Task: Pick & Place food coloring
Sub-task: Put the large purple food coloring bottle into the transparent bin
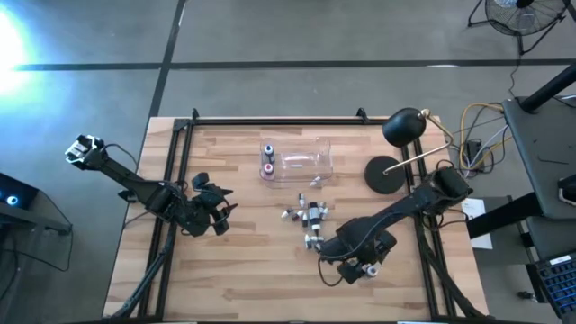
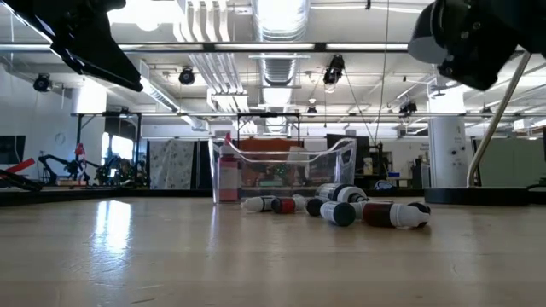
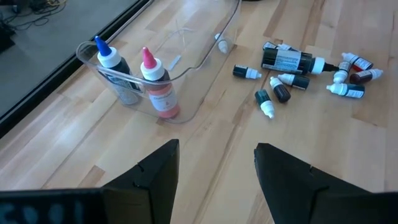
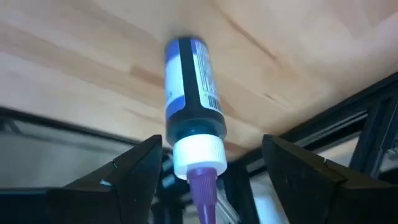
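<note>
Right gripper (image 4: pixel 211 168) jaws stand apart, nothing clamped; 1 dark blue-labelled dropper bottle with white collar and purple tip (image 4: pixel 191 106) stands upright on the wooden table (image 1: pixel 243 261) between them, long axis along the fingers, tip toward the wrist. Right arm reaches low, near front edge. Left gripper (image 3: pixel 214 174), apart, waits at left.

The left gripper (image 1: pixel 219 209) sits at nine o'clock on the table, fingers (image 3: pixel 155 174) spread apart. The right gripper (image 1: pixel 355 268) is low at five o'clock, fingers (image 4: pixel 134 168) wide.
</note>
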Controlling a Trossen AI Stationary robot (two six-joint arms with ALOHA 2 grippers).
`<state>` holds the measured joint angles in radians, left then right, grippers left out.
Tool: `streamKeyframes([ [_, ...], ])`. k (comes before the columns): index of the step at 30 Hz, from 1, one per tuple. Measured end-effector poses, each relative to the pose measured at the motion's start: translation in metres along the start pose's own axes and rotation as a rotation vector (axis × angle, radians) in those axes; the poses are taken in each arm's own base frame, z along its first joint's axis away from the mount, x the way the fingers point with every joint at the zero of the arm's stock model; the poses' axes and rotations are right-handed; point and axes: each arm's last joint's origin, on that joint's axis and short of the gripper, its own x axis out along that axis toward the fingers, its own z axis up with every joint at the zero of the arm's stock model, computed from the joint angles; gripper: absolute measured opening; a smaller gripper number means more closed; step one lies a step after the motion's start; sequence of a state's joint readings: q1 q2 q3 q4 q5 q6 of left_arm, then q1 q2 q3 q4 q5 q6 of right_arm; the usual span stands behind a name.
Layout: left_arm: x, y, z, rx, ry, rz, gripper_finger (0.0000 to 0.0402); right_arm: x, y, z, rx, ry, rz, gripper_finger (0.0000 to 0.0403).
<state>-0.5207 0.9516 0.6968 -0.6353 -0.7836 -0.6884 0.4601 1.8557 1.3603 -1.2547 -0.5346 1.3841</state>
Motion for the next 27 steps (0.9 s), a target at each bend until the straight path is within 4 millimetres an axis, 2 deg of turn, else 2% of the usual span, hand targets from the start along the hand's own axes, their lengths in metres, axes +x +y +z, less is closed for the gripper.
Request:
streamKeyframes([
  [4, 0.000, 0.000, 0.000, 0.000, 0.000, -0.001, 0.0184, -0.011, -0.005, -0.014, 0.084, -0.057, 0.070, 0.0283],
  [10, 0.000, 0.000, 0.000, -0.001, 0.000, 0.000, 0.0184, -0.017, -0.008, -0.040, 0.274, -0.137, 0.199, 0.0285],
  [14, 0.000, 0.000, 0.000, -0.001, 0.000, -0.001, 0.0184, -0.007, -0.009, -0.051, 0.437, -0.180, 0.244, 0.0285],
  [19, 0.000, 0.000, 0.000, 0.000, 0.000, -0.001, 0.0184, 0.006, -0.010, -0.054, 0.540, -0.191, 0.227, 0.0273],
  [27, 0.000, 0.000, 0.000, 0.000, 0.005, -0.006, 0.0184, 0.007, -0.011, -0.054, 0.586, -0.234, 0.240, 0.0234],
])
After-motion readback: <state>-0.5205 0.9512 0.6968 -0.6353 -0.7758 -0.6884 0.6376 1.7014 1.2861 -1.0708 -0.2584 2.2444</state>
